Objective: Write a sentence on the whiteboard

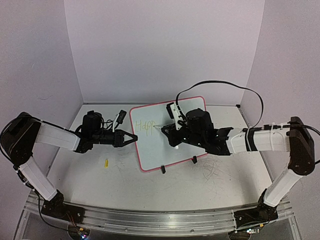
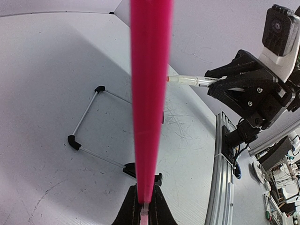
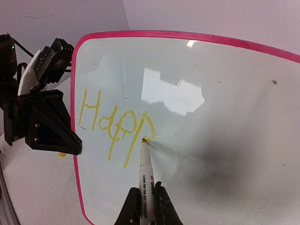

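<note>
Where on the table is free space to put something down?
Widest: the table in front, between the whiteboard and the arm bases, apart from a small yellow piece. Crowded: the middle, where the left end effector grips the whiteboard and the right end effector holds a pen on it.

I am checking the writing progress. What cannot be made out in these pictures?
- Left wrist: whiteboard seen edge-on; its face hidden.
- Right wrist: marker label blurred; board's right side cut off by the frame.
- Top: yellow bit too small to identify.
</note>
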